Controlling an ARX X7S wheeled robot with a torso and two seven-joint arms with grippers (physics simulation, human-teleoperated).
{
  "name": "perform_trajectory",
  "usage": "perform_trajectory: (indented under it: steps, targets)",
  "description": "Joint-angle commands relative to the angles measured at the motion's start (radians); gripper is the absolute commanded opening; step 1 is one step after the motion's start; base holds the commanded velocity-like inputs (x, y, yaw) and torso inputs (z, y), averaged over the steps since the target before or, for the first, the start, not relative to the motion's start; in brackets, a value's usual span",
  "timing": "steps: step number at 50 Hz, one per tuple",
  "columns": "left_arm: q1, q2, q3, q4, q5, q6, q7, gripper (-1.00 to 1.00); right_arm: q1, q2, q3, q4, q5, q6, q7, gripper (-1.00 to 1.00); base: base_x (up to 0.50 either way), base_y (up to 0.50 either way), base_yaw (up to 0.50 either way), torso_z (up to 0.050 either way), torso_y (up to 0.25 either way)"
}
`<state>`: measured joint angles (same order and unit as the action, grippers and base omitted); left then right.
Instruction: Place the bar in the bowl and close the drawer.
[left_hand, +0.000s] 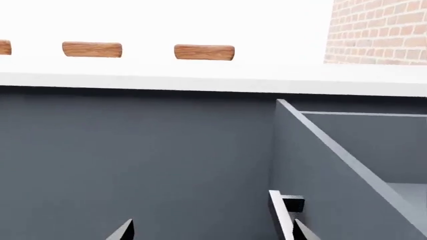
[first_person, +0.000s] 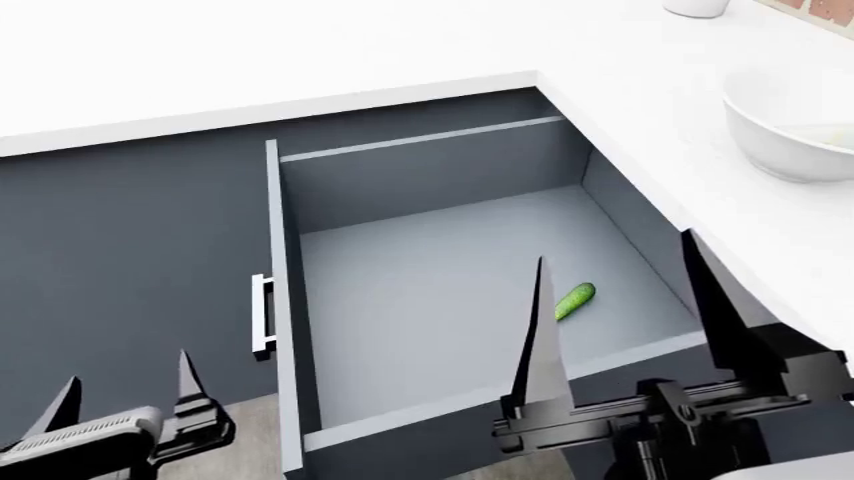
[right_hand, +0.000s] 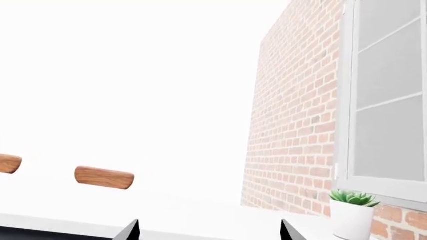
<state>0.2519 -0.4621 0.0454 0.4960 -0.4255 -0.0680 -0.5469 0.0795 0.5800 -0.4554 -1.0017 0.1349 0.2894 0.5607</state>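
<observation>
The pale bar (first_person: 830, 133) lies faintly visible inside the white bowl (first_person: 781, 135) on the white countertop (first_person: 627, 90), by the corner. The drawer (first_person: 441, 300) stands pulled out, a small green cucumber (first_person: 574, 301) on its grey floor. The right gripper (first_person: 621, 320) hangs over the drawer's front, fingers spread, holding nothing. The left gripper (first_person: 127, 385) hovers beside the drawer handle (first_person: 262, 315), parted and empty.

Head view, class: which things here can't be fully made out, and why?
- Bowl: cut off by the right edge; a pale shape inside is too faint to identify as the bar.
- Cup: cut by the top edge.
- Drawer front corner: hidden behind the right gripper.
- Left gripper: base cut off by the bottom edge.
</observation>
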Motion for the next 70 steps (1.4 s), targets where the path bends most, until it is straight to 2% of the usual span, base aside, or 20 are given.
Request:
perform_trajectory:
  steps: [1, 46, 63, 70]
  targets:
    - [-0.021, 0.013, 0.026, -0.06, 0.014, 0.011, 0.017, 1.0, 0.006, 0.006, 0.001, -0.02, 0.005, 0.018, 0.006, 1.0, 0.0, 0.0, 0.0, 0.0, 0.0]
    - [-0.112, 0.06, 0.13, -0.255, 0.064, 0.012, 0.068, 1.0, -0.012, 0.044, -0.004, -0.039, -0.001, -0.011, 0.053, 1.0, 0.0, 0.0, 0.0, 0.0, 0.0]
    - [-0.193, 0.091, 0.16, -0.407, 0.082, 0.032, 0.099, 1.0, 0.002, 0.073, -0.028, -0.04, 0.007, -0.021, 0.081, 1.0, 0.0, 0.0, 0.0, 0.0, 0.0]
    - [-0.215, 0.099, 0.17, -0.455, 0.091, 0.041, 0.108, 1.0, 0.034, 0.131, -0.08, -0.045, 0.021, -0.04, 0.152, 1.0, 0.0, 0.0, 0.0, 0.0, 0.0]
